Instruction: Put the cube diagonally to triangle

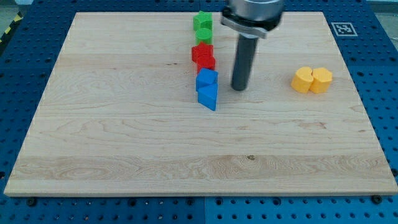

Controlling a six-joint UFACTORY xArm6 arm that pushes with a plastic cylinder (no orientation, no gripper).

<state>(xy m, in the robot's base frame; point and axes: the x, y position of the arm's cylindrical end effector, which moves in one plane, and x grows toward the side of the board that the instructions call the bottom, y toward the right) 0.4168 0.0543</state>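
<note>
Dark rod stands upright; my tip (240, 88) rests on the board, holding nothing, just right of the blue cube (207, 78). Cube touches the blue triangle (208, 96) directly below it. Judged: approach step; next, a sideways push to offset the cube. Triangle's long axis runs toward the view's lower right.

robotics lab bench: wooden board (124, 137) on blue perforated table (385, 74), fiducial marker (341, 28) at corner.
</note>
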